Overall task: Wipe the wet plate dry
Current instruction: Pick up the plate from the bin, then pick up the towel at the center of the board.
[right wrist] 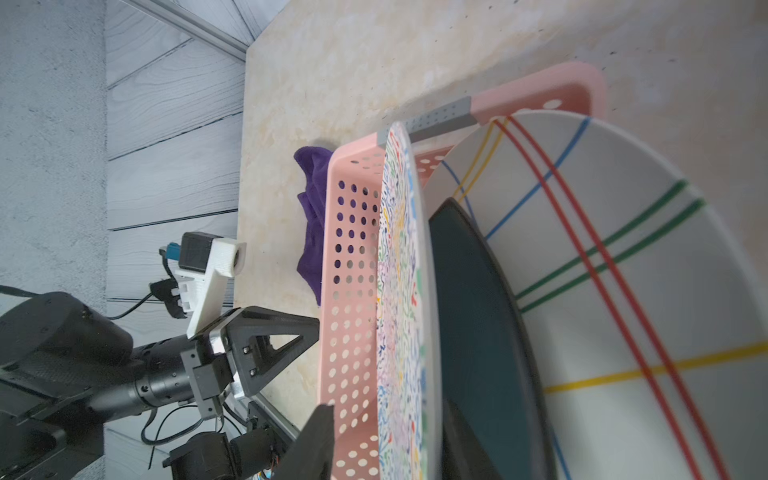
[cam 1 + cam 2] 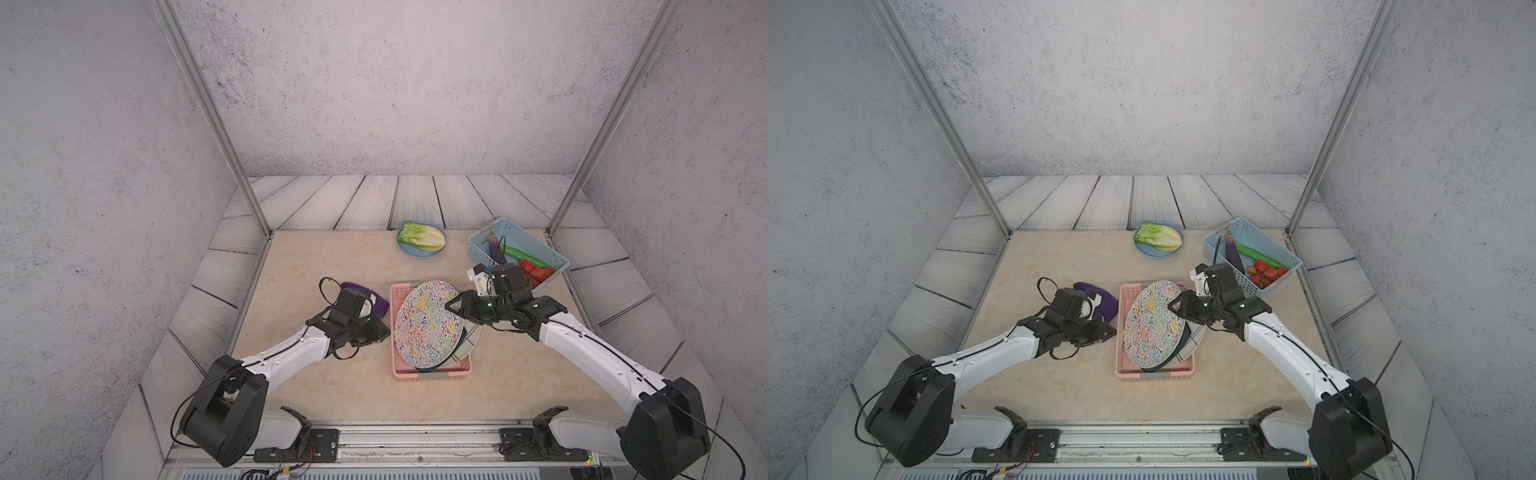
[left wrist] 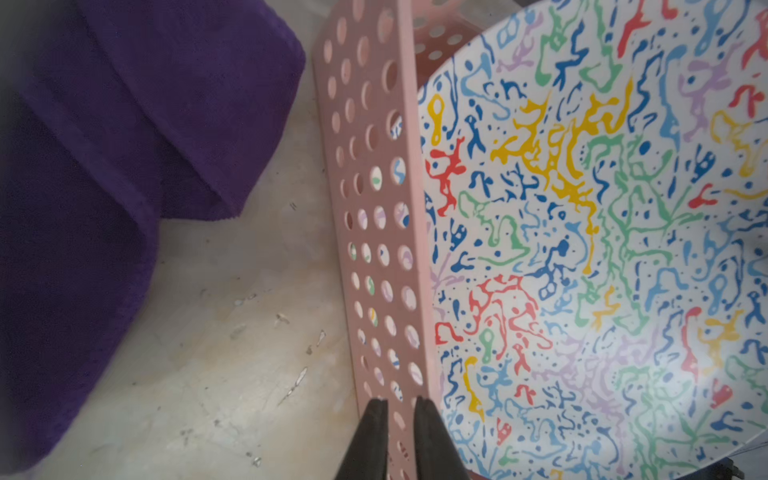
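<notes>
Four plates (three in pink basket), two baskets, one cloth — one cabbage

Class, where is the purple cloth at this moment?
In both top views the purple cloth lies on the table left of the pink basket, partly hidden by the left arm.

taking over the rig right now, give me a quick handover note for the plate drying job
The left gripper is shut on the side wall of the pink basket.
The right gripper has its jaws astride the rim of the patterned plate; I can't tell if it is clamped.
That plate stands on edge in the basket, against a dark plate and a striped plate.
The purple cloth lies on the table beside the basket, not held.
Done: approach only.
Left: lift the plate, take the cloth, wipe.
</notes>
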